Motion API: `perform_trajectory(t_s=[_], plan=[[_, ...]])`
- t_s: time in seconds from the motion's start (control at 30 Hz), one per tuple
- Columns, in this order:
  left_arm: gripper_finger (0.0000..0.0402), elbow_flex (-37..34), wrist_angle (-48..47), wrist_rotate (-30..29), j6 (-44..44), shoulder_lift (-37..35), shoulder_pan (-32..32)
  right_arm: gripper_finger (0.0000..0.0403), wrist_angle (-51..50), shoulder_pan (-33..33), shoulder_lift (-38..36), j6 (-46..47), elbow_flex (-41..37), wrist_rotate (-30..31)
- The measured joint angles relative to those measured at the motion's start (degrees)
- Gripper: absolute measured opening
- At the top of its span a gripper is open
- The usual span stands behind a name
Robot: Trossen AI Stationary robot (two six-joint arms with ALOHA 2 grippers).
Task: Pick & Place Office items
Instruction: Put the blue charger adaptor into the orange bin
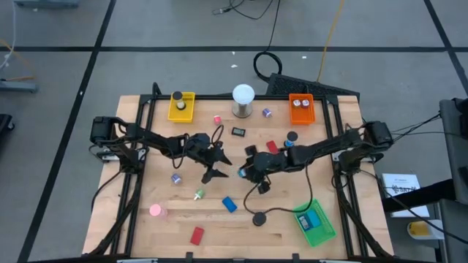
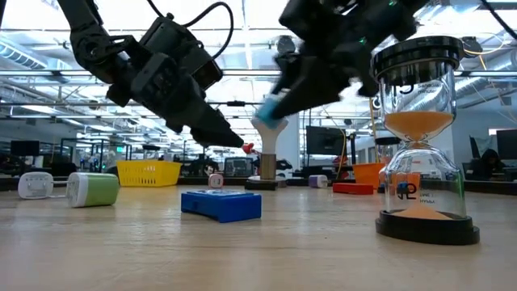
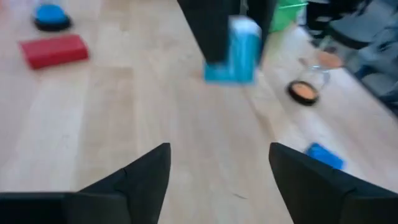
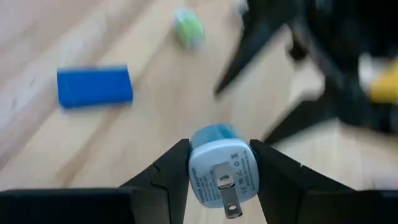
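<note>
One light-blue plug adapter (image 4: 219, 167) | metal prongs showing | clamped in right gripper (image 4: 219, 177)

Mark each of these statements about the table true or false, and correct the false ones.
1. The right gripper holds a light blue plug-in charger between its fingers. True.
2. The left gripper is clamped on a red block. False: its fingers stand open with nothing between them.
3. The yellow tray sits at the table's far edge. True.
4. The flat blue block lies inside the green tray. False: it lies on the bare wooden table.
</note>
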Motion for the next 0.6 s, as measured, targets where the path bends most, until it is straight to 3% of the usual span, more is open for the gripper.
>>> perform_trajectory(t_s=[0.1,0.2,0.4,0.6], plan=[[0.0283,0.02,-0.55,-3.95,2.01,0.00,-0.05,0.0139,-11.58,-0.43,-4.74,10.69,0.89,6.83],[0.0262,0.02,0.68,-5.87,3.39,0.00,-0.07,0.0140,-24.30,-3.62,-9.92,24.28,2.76,11.38],[0.0178,0.02,3.45,-9.95,4.16,0.00,-0.36,0.0140,-40.94,-16.44,-19.80,40.89,3.32,11.52],[0.0085,-0.34,6.10,-14.79,3.24,0.02,-0.63,0.0140,-49.03,-34.42,-22.98,43.31,3.30,9.02]])
